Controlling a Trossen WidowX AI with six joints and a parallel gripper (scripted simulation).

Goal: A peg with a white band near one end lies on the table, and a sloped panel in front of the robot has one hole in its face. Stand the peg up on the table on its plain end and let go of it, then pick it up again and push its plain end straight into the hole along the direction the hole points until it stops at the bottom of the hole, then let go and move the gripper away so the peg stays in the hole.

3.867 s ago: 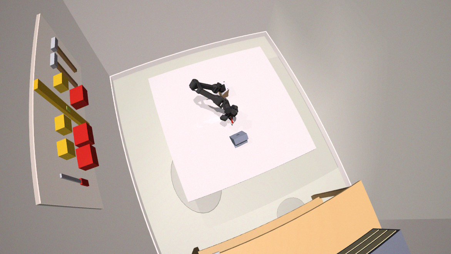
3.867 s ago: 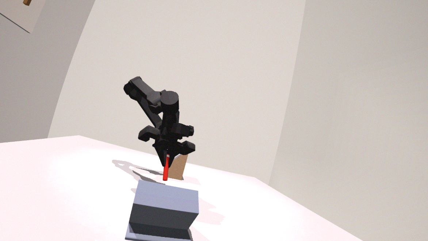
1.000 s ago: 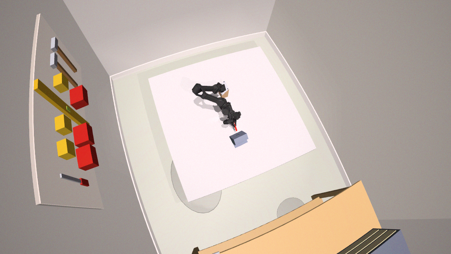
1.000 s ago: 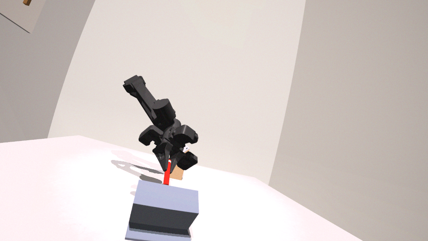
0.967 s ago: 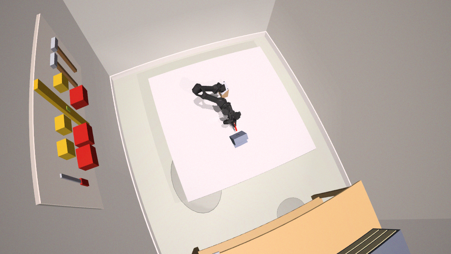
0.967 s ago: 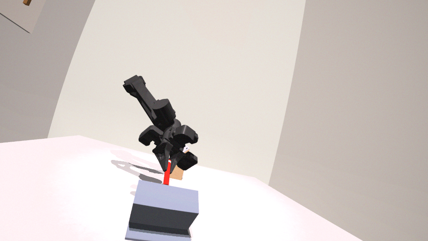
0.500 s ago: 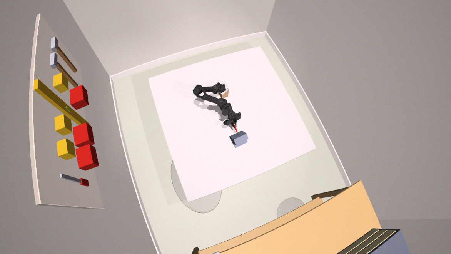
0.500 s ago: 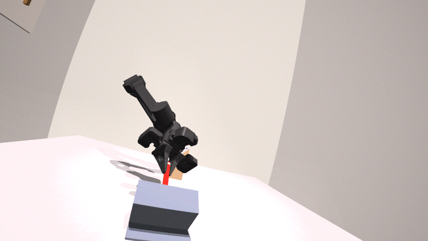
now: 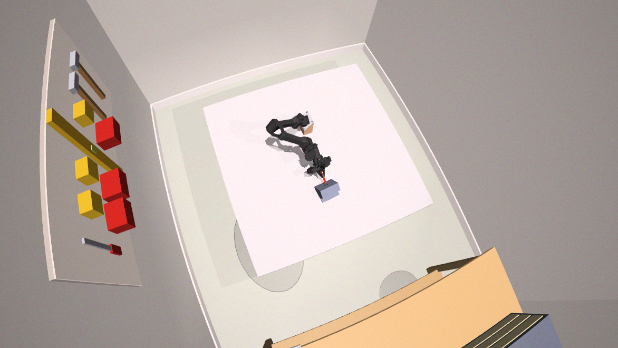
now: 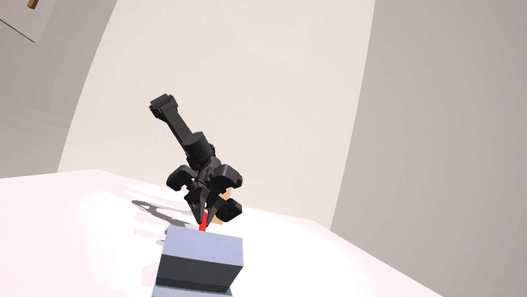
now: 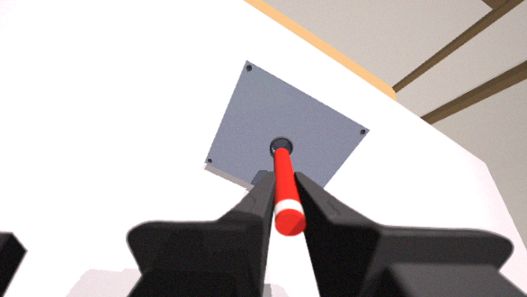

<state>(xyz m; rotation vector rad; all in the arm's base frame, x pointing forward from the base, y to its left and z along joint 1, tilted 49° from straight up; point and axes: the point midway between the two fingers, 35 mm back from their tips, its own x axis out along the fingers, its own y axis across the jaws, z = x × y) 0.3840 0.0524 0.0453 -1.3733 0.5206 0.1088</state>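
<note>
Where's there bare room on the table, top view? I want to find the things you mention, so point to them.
Room on the table (image 9: 380, 172) (image 10: 313, 258) (image 11: 90, 90): right of the sloped panel (image 9: 330, 193) (image 10: 203, 245) (image 11: 252, 103) to the edge; below it to the edge. Crowded: around the fingers (image 9: 319, 172) (image 10: 197, 210), with the peg (image 9: 324, 177) (image 10: 203, 222) (image 11: 284, 175) at the panel's hole (image 11: 281, 142).

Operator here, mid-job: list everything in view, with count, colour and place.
Peg: one, red with a white band, between the jaws, plain end toward the hole
Sloped panel: one, blue-grey, on the table
Hole: one, dark, in the panel's face
Table: one, white, under panel and arm
Wall board: one, grey, at the top view's left; holds three red blocks, three yellow blocks, a long yellow bar, two hammer-like tools
Wooden furniture: tan, top view's lower right
Arm: one, black, reaching toward the panel
Jaws: one pair, black, closed on the peg
</note>
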